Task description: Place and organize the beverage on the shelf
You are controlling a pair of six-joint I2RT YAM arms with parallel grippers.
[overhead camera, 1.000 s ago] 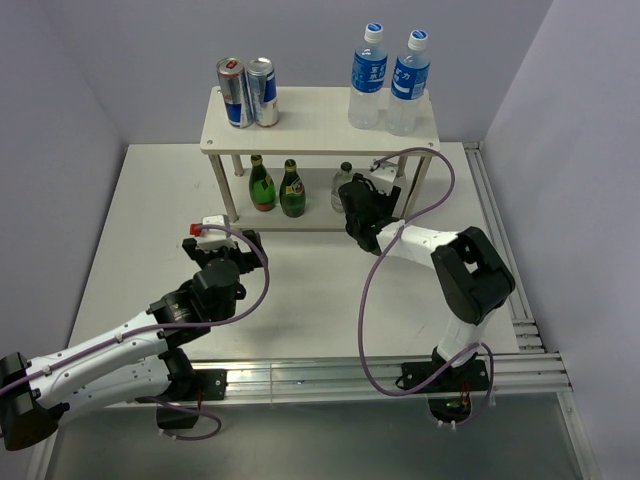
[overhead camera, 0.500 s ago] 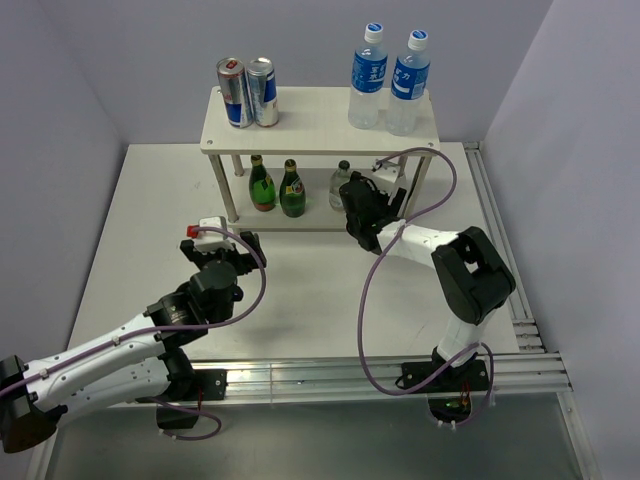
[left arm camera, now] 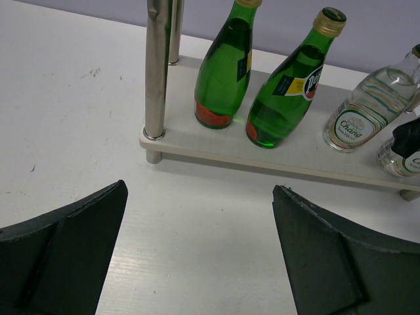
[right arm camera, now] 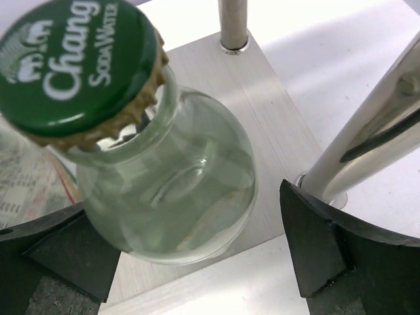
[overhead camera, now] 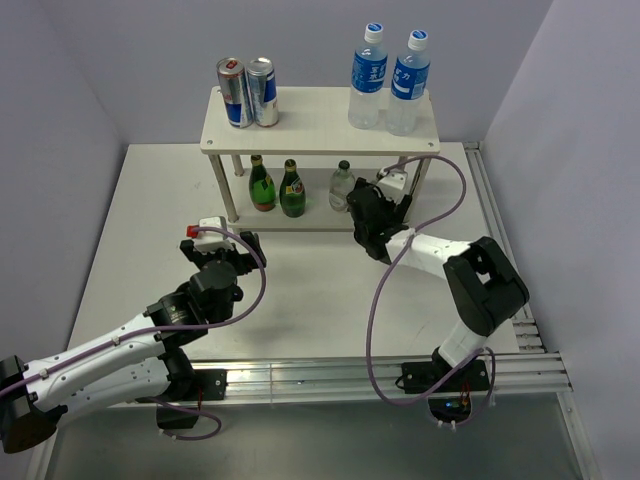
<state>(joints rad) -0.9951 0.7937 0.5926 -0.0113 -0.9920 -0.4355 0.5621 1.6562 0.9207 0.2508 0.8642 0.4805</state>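
Note:
The cream-white shelf stands at the back. Its top board holds two cans and two water bottles. The lower board holds two green bottles and a clear Chang soda bottle. A second clear Chang bottle stands near the board's right front corner, between my right gripper's open fingers; the right finger is apart from it. In the top view this gripper hides that bottle. My left gripper is open and empty over the table before the shelf.
A chrome shelf leg stands close to my right gripper's right finger, and another leg stands at the front left. White walls enclose the table on the left, back and right. A metal rail runs along the near edge.
My right gripper has shifted slightly to the right at the lower board. The left arm has barely moved.

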